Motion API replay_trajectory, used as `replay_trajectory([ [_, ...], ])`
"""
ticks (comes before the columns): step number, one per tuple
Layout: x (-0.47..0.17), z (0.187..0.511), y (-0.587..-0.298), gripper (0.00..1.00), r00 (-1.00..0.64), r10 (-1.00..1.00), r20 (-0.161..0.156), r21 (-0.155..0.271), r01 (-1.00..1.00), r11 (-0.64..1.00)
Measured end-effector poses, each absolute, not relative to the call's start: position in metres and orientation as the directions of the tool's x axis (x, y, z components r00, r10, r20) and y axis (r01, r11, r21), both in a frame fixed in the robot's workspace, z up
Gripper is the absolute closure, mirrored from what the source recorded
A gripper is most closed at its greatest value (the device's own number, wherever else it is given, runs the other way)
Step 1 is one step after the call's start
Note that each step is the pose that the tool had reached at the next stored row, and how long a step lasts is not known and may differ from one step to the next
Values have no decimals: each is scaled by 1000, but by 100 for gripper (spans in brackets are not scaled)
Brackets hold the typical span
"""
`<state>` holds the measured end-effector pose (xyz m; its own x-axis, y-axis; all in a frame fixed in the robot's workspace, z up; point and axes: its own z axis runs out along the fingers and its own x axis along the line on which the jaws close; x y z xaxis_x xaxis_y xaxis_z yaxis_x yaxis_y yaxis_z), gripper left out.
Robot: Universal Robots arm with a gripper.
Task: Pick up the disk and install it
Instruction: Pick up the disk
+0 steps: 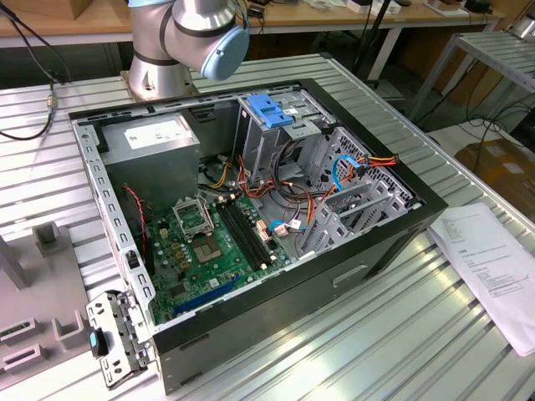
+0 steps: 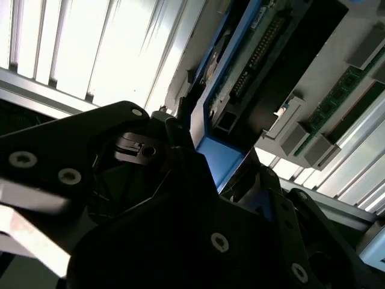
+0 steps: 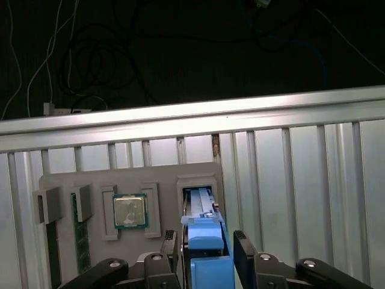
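Note:
In the first wrist view the disk (image 3: 209,265) stands on edge in a slot of a grey holder tray (image 3: 156,174), its bright blue carrier rail facing the camera. My gripper (image 3: 207,238) straddles it, with one black finger (image 3: 243,256) on each side of the blue rail, but it is not yet shut on the disk. The second wrist view shows the same blue rail (image 2: 219,156) running between the dark gripper parts, with the drive's connector edge beyond. In the exterior view the open computer case (image 1: 251,209) lies on the table, its grey drive cage topped by a blue latch (image 1: 272,109).
The holder tray also carries a processor chip (image 3: 129,211) and a green memory stick (image 3: 81,247). The table is ribbed aluminium (image 3: 301,180) with a raised edge rail. A printed sheet (image 1: 493,259) lies at the exterior view's right, and a side bracket (image 1: 117,334) rests by the case's corner.

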<state>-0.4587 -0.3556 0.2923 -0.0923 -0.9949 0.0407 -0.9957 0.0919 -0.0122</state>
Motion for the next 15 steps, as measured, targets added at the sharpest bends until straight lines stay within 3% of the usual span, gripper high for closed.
replay_trajectory([
  [3,-459,292,-356,51,-92,-995,41,-12,-996,92],
  [4,-459,292,-356,60,-92,-995,41,-12,-996,92],
  [6,-459,292,-356,61,-92,-995,41,-12,-996,92],
  [15,-459,292,-356,63,-21,-999,41,-12,-1000,20],
])
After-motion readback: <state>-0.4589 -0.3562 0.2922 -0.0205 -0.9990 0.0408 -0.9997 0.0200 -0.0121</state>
